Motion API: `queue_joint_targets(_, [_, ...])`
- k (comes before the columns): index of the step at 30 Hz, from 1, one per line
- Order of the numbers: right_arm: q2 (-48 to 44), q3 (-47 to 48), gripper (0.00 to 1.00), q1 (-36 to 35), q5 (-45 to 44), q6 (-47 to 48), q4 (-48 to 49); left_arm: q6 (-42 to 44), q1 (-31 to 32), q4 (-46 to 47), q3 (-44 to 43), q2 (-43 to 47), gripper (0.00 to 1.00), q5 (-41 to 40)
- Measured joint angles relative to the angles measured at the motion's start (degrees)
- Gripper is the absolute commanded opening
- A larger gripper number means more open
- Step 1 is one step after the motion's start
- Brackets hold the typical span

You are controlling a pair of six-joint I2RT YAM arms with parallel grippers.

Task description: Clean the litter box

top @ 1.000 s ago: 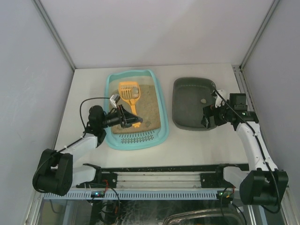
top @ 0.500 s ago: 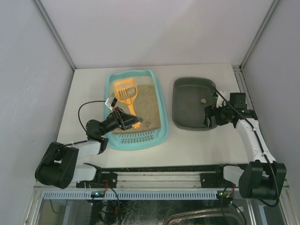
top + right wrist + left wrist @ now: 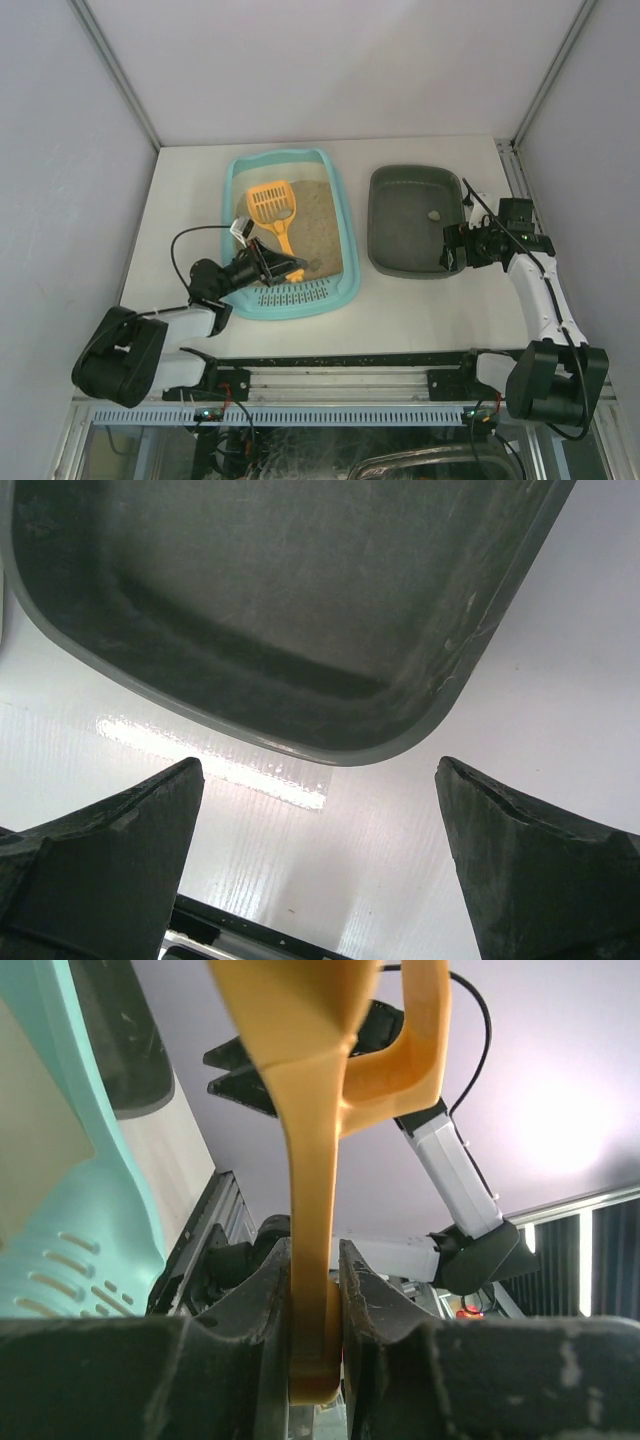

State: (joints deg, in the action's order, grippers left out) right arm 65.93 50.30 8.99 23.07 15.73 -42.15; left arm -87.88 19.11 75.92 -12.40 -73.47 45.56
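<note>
- Pale grey walls close in a white desk (image 3: 180, 200) on three sides, and my two arms reach out over it from the near edge.
- On the left half of the desk lies the litter box (image 3: 348, 275), a light turquoise tray with its long side running away from me.
- Tan sand (image 3: 318, 215) covers the floor of the box, and the slotted grate (image 3: 293, 296) is at the near end.
- My left jaws are clenched on the handle of an orange litter scoop (image 3: 272, 203). They hang over the near part of the box, just beyond the grate.
- In the left wrist view the handle runs straight up between my two fingers (image 3: 240, 1360), pinched from both sides, with the turquoise rim off to the left.
- The scoop's slotted head points toward the far end, over the sand. Whether it touches the sand I cannot tell.
- A dark grey tray (image 3: 405, 235) sits to the right of the litter box, near it but apart.
- One small pebble-like lump (image 3: 433, 214) lies on the grey tray's floor.
- My right jaws are released and spread wide, low at the grey tray's near right corner.
- From the right wrist, only bare desk shows between those fingertips (image 3: 100, 870). The tray's rounded corner is just ahead, and neither finger touches it.
</note>
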Motion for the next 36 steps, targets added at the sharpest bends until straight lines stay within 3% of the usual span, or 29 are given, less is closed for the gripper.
queue_joint_targets(3, [0.5,0.0,1.0,0.0,0.0,0.0,0.0,3.5,0.5,-7.1,0.3,3.9,0.0,-0.1])
queue_joint_targets(6, [1.5,0.0,1.0,0.0,-0.1,0.0,0.0,13.1,1.6,-26.3,-2.8,11.4,0.0,-1.6])
queue_joint_targets(9, [2.1,0.0,1.0,0.0,-0.2,0.0,0.0,15.7,-0.2,-31.8,-2.8,19.2,0.0,-1.4])
queue_joint_targets(11, [2.5,0.0,1.0,0.0,-0.3,0.0,0.0,14.3,-2.2,-28.4,-3.0,19.5,0.0,0.3])
queue_joint_targets(14, [2.8,0.0,1.0,0.1,-0.3,0.0,0.0,4.1,-6.0,-10.9,-0.6,13.9,0.0,2.1])
queue_joint_targets(18, [2.8,0.0,1.0,0.2,-0.3,0.0,0.0,-3.0,-7.0,-1.1,0.2,6.6,0.0,3.5])
queue_joint_targets(26, [2.9,0.0,1.0,0.7,-0.3,0.2,0.0,-5.6,-2.6,4.3,0.3,8.3,0.0,5.5])
queue_joint_targets(36, [2.9,0.0,1.0,2.1,-0.7,0.2,0.0,-5.9,-8.7,3.4,-0.2,8.7,0.0,6.6])
